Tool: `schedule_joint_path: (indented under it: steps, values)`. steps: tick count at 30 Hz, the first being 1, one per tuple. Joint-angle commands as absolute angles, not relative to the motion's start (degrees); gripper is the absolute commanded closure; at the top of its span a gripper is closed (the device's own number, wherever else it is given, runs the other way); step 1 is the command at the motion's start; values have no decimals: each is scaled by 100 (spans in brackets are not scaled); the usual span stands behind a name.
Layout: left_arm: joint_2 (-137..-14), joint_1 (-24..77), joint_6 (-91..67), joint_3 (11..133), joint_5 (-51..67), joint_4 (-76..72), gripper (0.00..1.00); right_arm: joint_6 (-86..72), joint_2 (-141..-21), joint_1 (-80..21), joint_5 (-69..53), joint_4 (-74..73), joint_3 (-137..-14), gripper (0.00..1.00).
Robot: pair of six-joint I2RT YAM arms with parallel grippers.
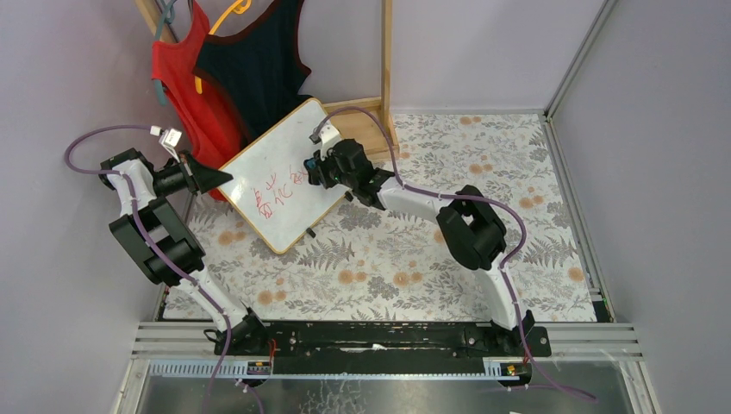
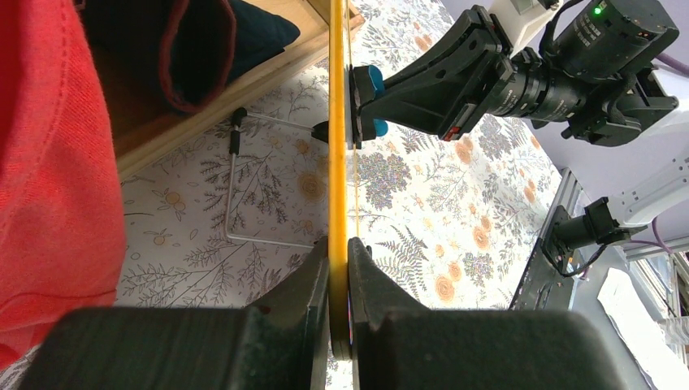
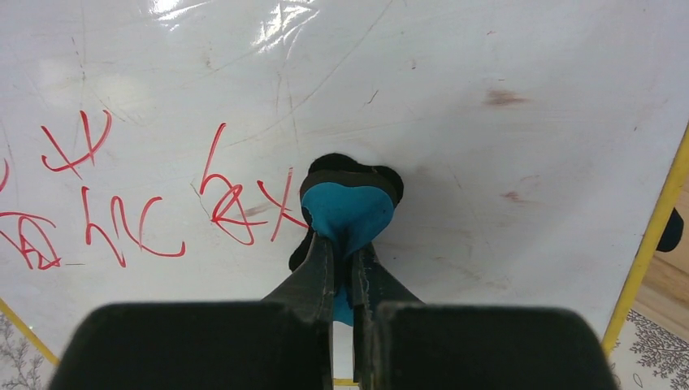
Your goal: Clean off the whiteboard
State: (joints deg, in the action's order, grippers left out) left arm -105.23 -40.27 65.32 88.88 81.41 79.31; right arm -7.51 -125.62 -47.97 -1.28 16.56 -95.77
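Two arms meet at the whiteboard (image 1: 284, 168), which stands tilted on the floral-covered table (image 1: 414, 259), with a red top (image 1: 185, 86) and a dark top (image 1: 259, 60) hanging just behind it. The left gripper (image 2: 339, 252) pinches the board's yellow rim between its fingers, while the right gripper (image 3: 344, 256) is clamped on a blue eraser (image 3: 348, 207) pressed against the board's white face. Red writing (image 3: 122, 219) marks the board to the eraser's left, its nearest strokes just beside the pad.
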Motion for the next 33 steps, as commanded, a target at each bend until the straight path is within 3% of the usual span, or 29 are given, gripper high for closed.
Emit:
schedule_joint_path:
  steps: [1, 14, 33]
  values:
    - [-10459, -3936, 6794, 8751, 7689, 7774, 100, -822, -12481, -4428, -217, 1521, -9472, 100]
    - [-10464, -3934, 6816, 8702, 7698, 7770, 100, -788, -12464, -3941, -389, 1272, -9662, 100]
    - [-10418, -3936, 6803, 8701, 7674, 7774, 100, -971, -13156, -5762, -423, 932, -10918, 100]
